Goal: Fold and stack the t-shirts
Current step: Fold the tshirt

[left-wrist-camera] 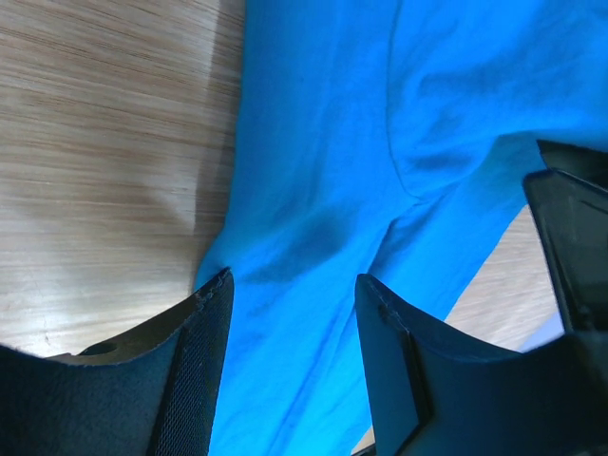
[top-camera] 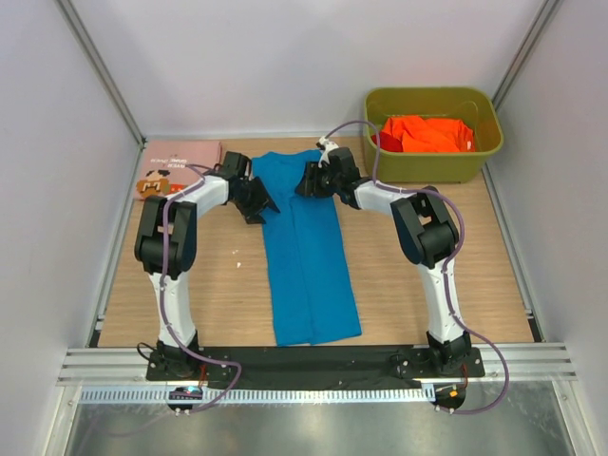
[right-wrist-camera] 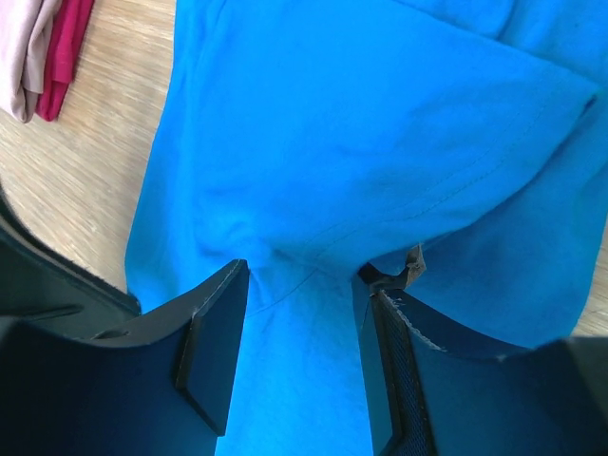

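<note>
The bright blue t-shirt (top-camera: 306,249) lies on the table folded into a long narrow strip, collar end far from me. My left gripper (top-camera: 256,201) is at its upper left edge. In the left wrist view the jaws stand apart over the blue cloth (left-wrist-camera: 313,171), and the left fingertip (left-wrist-camera: 214,294) is at the cloth's edge. My right gripper (top-camera: 309,182) is over the strip's upper middle, jaws apart astride puckered blue cloth (right-wrist-camera: 361,142). A pink printed shirt (top-camera: 176,166) lies folded at the far left. Orange and red shirts (top-camera: 429,133) fill the bin.
The olive-green bin (top-camera: 432,163) stands at the back right. White enclosure walls and metal posts ring the wooden table (top-camera: 398,284). A pink and red cloth edge (right-wrist-camera: 43,47) shows in the right wrist view's top left corner. A black base strip runs along the near edge.
</note>
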Robot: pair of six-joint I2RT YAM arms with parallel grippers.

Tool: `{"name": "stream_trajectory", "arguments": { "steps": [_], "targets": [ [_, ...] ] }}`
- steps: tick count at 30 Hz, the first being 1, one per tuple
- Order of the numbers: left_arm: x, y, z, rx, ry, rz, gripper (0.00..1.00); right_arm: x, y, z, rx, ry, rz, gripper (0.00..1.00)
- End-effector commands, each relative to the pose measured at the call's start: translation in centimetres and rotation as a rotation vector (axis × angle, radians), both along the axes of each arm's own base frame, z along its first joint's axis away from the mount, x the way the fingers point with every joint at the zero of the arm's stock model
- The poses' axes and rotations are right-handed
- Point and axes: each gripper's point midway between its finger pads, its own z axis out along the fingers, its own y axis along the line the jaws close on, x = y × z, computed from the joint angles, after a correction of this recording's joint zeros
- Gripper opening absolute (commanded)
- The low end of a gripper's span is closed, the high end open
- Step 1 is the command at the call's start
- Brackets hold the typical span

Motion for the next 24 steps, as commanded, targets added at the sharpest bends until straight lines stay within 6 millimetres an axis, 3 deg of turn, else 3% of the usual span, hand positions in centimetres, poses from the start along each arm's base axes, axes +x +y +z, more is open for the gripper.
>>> {"name": "stream_trajectory", "arguments": {
  "steps": [1,7,12,15,24],
  "targets": [
    [1.2,-0.2,0.6,-0.018,-0.032,-0.004,0.56,1.9,1.3,4.2,0.059,-0.118,0.026,0.55],
    [1.4,-0.1,0.9,-0.009,-0.040,0.002,0.56,1.9,0.7,6.3,0.056,-0.101,-0.023,0.40],
    [1.3,0.2,0.4,0.012,-0.032,0.000,0.56,2.4,0.3,6.7,0.031,-0.104,-0.038,0.12],
    [1.2,0.4,-0.1,0.021,-0.021,0.005,0.56,2.5,0.0,6.7,0.016,-0.094,-0.049,0.01],
    [1.1,0.9,-1.3,0.060,0.014,0.005,0.56,2.3,-1.7,8.4,-0.075,0.014,-0.131,0.01]
  ]
}}
